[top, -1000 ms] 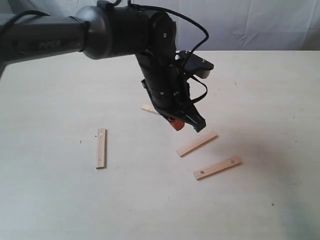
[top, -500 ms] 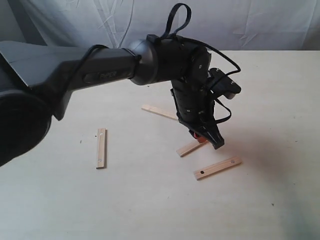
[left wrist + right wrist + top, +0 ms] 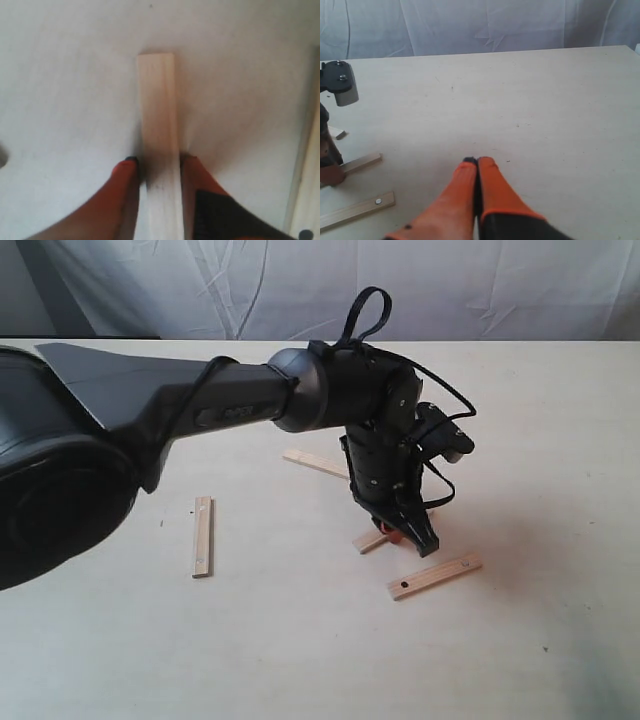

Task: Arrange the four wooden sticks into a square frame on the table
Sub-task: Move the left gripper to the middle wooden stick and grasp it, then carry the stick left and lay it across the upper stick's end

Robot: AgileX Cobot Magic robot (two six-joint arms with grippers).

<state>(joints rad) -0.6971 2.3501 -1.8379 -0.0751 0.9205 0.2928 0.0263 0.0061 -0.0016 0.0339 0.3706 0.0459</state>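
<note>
Four wooden sticks (image 3: 203, 537) lie flat, scattered apart on the table (image 3: 540, 440).

The wide pale cream table (image 3: 560, 440) has a matt, smooth top with faint wood grain and a few tiny dark specks. The four short, flat, light-tan wooden sticks look like raw, unvarnished wood with a dull finish: the one by itself on the left (image 3: 202, 537), the one partly hidden behind the arm (image 3: 315, 462), the one under the fingers (image 3: 161, 145), which shows fine lengthwise grain, and the nearest one (image 3: 435, 576), which has a small dark spot near its left end and a shiny silvery disc near its right end. The black left arm (image 3: 240, 400) has a smooth, slightly glossy plastic-looking shell, and its orange fingertips (image 3: 125, 172) look matt and rubbery. The white backdrop (image 3: 480, 25) is creased cloth.
</note>
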